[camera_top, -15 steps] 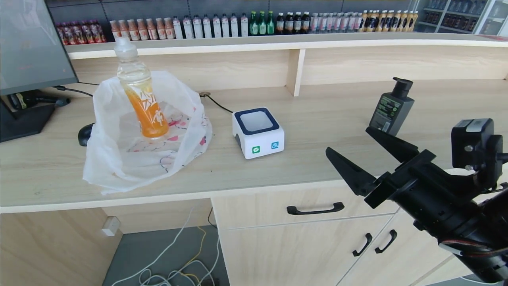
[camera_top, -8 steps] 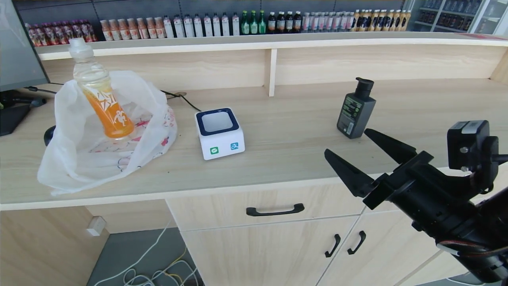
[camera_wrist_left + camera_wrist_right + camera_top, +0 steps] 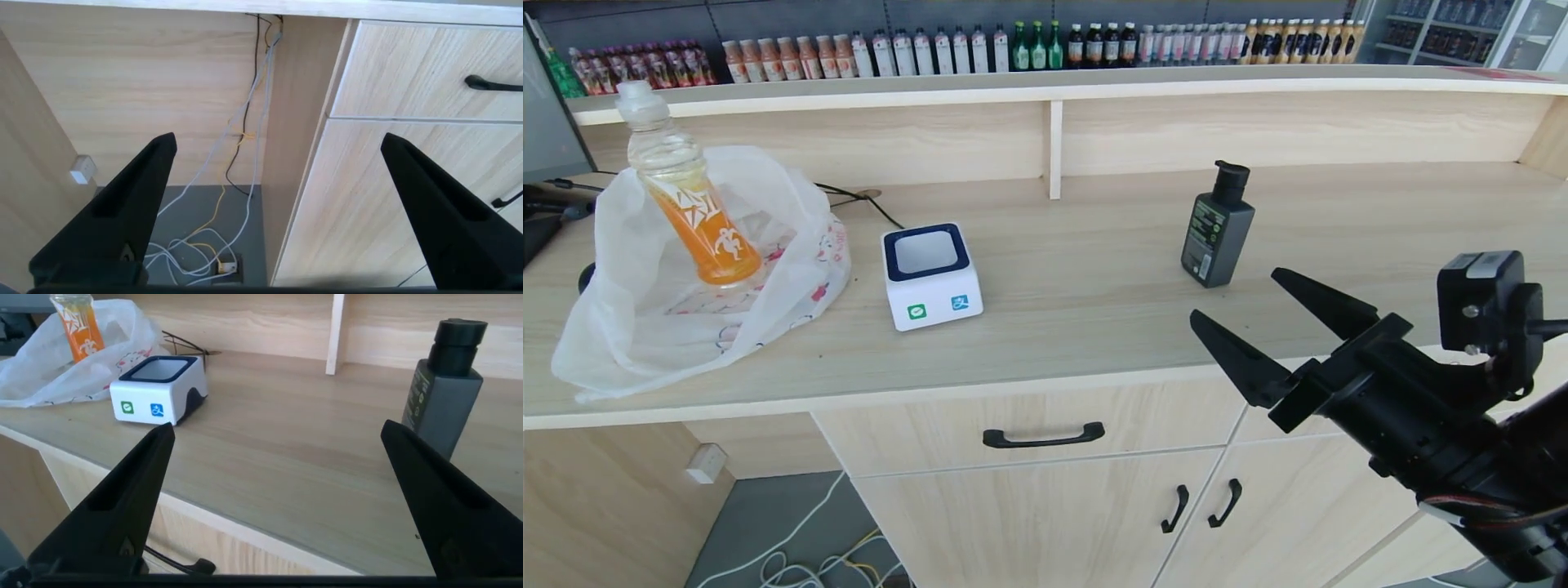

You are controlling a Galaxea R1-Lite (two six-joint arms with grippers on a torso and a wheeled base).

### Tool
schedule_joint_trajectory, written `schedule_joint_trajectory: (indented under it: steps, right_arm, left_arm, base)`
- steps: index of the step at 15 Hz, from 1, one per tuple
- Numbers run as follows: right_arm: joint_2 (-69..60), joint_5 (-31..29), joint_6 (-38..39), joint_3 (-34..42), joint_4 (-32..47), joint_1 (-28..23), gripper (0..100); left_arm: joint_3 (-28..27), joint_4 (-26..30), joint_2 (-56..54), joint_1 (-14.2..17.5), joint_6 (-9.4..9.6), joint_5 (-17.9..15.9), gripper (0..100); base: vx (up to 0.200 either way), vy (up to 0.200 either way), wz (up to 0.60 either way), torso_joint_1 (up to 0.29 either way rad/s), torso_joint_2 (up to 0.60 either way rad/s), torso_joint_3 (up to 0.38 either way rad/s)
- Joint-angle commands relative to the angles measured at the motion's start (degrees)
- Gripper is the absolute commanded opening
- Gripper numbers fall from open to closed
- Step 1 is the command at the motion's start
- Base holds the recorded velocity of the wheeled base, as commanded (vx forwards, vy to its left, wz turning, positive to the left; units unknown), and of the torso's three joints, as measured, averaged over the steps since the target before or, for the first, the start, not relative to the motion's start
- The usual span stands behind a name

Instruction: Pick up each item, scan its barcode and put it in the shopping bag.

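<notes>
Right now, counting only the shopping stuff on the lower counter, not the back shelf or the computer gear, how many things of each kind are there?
Bags: 1, the white plastic bag.
Bottles: 2, the orange drink bottle standing in it and the dark pump bottle standing alone.
Scanners: 1, the white scanner box.
Total: 4.

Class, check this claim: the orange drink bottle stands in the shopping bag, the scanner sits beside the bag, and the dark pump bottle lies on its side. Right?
Not quite: the head view shows the dark pump bottle standing upright on the counter. The orange drink bottle does stand in the shopping bag, with the scanner beside the bag.
</notes>
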Motion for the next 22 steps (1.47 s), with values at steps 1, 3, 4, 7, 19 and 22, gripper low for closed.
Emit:
schedule_joint_trajectory:
  steps: [1, 3, 4, 7, 19, 22]
  right_arm:
    - [0.6, 0.0, 0.0, -0.3, -0.1, 0.1, 100]
    - [0.7, 0.0, 1.8, -0.7, -0.1, -0.1, 100]
    - [1.4, 0.0, 4.0, -4.1, -0.1, -0.6, 100]
    - [0.6, 0.5, 2.9, -8.4, 1.8, -4.5, 100]
    - [4.5, 7.7, 2.0, -33.5, 33.1, -14.0, 100]
    - [7.7, 12.7, 1.6, -35.0, 33.1, -19.2, 100]
  left_arm:
    - [0.0, 0.0, 0.0, 0.0, -0.01, 0.0, 100]
    - [0.0, 0.0, 0.0, 0.0, -0.01, 0.0, 100]
    - [0.0, 0.0, 0.0, 0.0, -0.01, 0.0, 100]
    - [0.0, 0.0, 0.0, 0.0, -0.01, 0.0, 100]
    - [0.0, -0.1, 0.0, 0.0, -0.01, 0.0, 100]
    - [0.0, -0.1, 0.0, 0.0, -0.01, 0.0, 100]
  base:
    - [0.000, 0.000, 0.00, 0.000, 0.00, 0.000]
    - [0.000, 0.000, 0.00, 0.000, 0.00, 0.000]
    - [0.000, 0.000, 0.00, 0.000, 0.00, 0.000]
    - [0.000, 0.000, 0.00, 0.000, 0.00, 0.000]
    - [0.000, 0.000, 0.00, 0.000, 0.00, 0.000]
    - [0.000, 0.000, 0.00, 0.000, 0.00, 0.000]
